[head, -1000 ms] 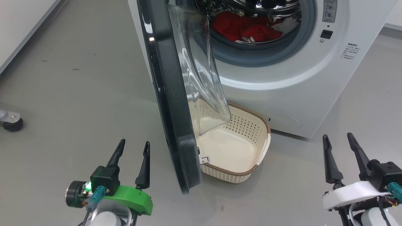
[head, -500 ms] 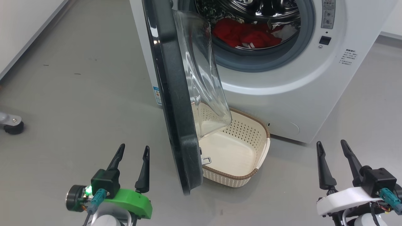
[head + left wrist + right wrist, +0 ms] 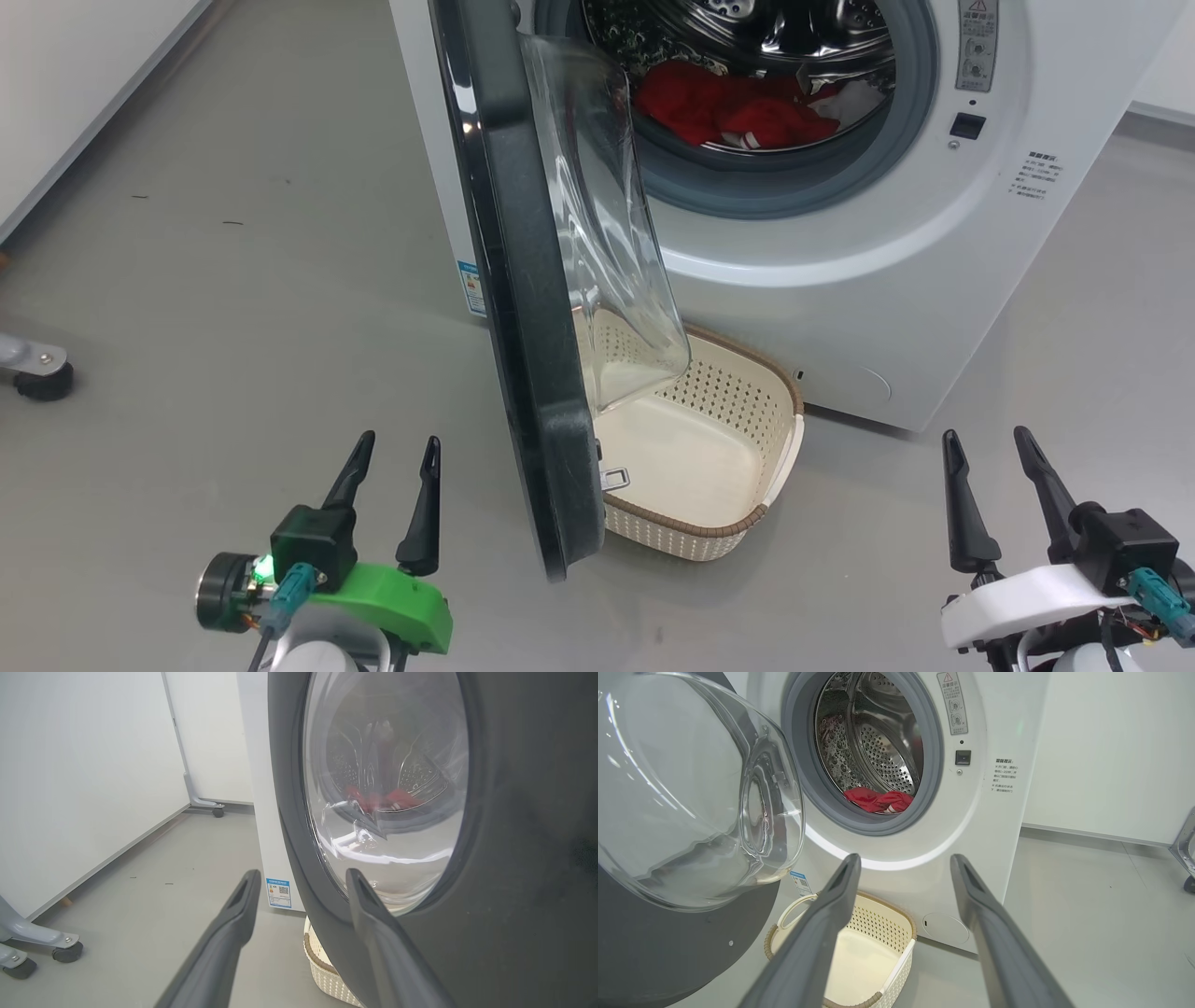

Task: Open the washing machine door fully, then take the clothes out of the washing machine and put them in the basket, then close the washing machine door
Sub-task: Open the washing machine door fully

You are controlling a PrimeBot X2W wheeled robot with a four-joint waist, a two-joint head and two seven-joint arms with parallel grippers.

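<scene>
Door part open, edge-on mid-frame, overhanging basket parked below washing machine to catch red clothes. Left tool lower left, right tool lower right: both spread, empty.

Right gripper rising from the bottom edge, two dark fingers spread well apart. Beyond them, white washing machine with washing machine door swung open at left, clear glass bowl bulging from its wide black rim. Grey rubber seal ringing a perforated steel drum. Red clothes with a touch of white heaped at the drum's lower lip. Cream perforated basket with brown rim on the grey floor, just in front of the machine, partly hidden behind the left-hand finger. Small blue label sticker low on the machine. Black latch socket right of the opening, warning label above it. White wall at right.
</scene>
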